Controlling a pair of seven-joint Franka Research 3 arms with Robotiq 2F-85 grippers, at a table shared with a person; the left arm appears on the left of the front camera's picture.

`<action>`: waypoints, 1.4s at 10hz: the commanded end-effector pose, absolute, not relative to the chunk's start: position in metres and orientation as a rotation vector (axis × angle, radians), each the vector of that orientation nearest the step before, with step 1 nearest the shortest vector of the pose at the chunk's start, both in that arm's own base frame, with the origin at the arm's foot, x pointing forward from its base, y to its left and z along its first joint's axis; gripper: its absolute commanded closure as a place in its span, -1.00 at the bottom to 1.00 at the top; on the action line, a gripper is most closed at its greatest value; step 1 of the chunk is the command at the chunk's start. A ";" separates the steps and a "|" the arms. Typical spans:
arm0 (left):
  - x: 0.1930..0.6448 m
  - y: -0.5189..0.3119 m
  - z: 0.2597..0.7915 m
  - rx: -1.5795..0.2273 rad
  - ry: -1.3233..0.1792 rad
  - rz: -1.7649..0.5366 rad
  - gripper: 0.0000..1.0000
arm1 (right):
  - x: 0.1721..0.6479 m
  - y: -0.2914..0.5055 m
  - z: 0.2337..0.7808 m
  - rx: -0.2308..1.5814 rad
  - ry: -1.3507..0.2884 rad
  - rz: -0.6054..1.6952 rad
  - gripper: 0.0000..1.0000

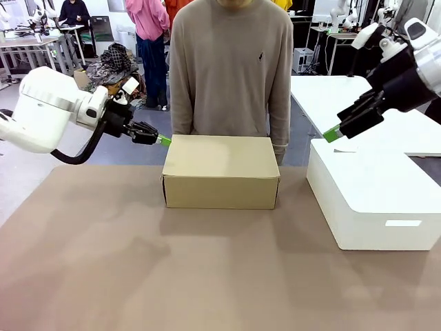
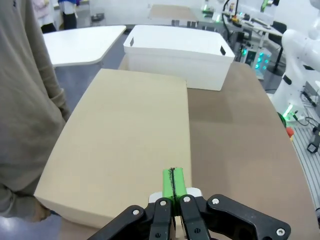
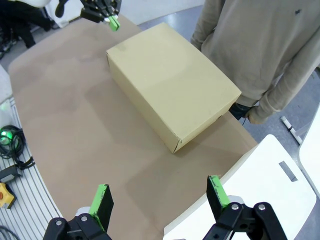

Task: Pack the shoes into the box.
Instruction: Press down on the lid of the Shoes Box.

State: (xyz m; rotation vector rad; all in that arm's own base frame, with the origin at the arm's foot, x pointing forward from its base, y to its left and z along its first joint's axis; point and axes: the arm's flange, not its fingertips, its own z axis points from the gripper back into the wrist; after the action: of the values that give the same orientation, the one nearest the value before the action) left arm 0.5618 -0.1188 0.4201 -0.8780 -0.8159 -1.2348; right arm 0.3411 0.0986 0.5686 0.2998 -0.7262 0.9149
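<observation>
Box: a plain tan cardboard box with its flat lid shut; smooth unmarked sides, sharp corners, no print visible.
Box position: it sits on the tabletop near the far edge, about midway between the two arms, directly in front of a person in a beige sweater.
Box direction: its long axis runs side to side across the front view, parallel to the far edge of the tabletop; one long side faces the camera and the lid faces up.
Left claw: the left claw has its green pads pressed together with nothing between them; it hovers at the box's left far top corner, and the left wrist view shows the tips just over the lid edge.
Right claw: the right claw stands wide open and empty, raised above the far left corner of a white box.
White box: larger, with rounded edges and a slot handle, resting on the tabletop to the right of the tan box, apart from it.
Surface: a matte brown tabletop, bare around the boxes.
Room: a workshop with grey floor, white tables, other people standing and equipment farther back.
</observation>
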 end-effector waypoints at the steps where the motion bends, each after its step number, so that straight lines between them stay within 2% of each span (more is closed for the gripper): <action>1: 0.525 -0.119 0.453 -0.759 -0.752 -1.203 1.00 | 0.364 0.119 0.591 0.291 -0.657 0.886 -1.00; 3: 0.504 -0.115 0.477 -0.717 -0.680 -1.131 1.00 | 0.385 0.143 0.603 0.270 -0.615 0.901 -1.00; 4: 0.493 -0.109 0.488 -0.707 -0.631 -1.079 0.60 | 0.398 0.154 0.606 0.254 -0.602 0.907 -0.90; 8: 0.455 -0.101 0.515 -0.540 -0.482 -0.987 -0.99 | 0.456 0.204 0.599 0.184 -0.602 0.887 0.66; 9: 0.449 -0.100 0.518 -0.498 -0.487 -0.971 -1.00 | 0.467 0.212 0.593 0.173 -0.609 0.873 1.00; 12: 0.428 -0.103 0.523 -0.411 -0.524 -0.976 -1.00 | 0.501 0.236 0.571 0.137 -0.634 0.788 1.00; 14: 0.417 -0.106 0.527 -0.367 -0.611 -1.012 -1.00 | 0.514 0.246 0.561 0.133 -0.653 0.749 1.00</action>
State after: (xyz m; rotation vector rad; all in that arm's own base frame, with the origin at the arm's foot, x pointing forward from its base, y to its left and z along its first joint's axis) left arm 0.4275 -0.1081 0.5318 -0.4050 -0.5746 -1.0004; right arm 0.5089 0.2371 0.5559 0.1604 -0.6411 0.7938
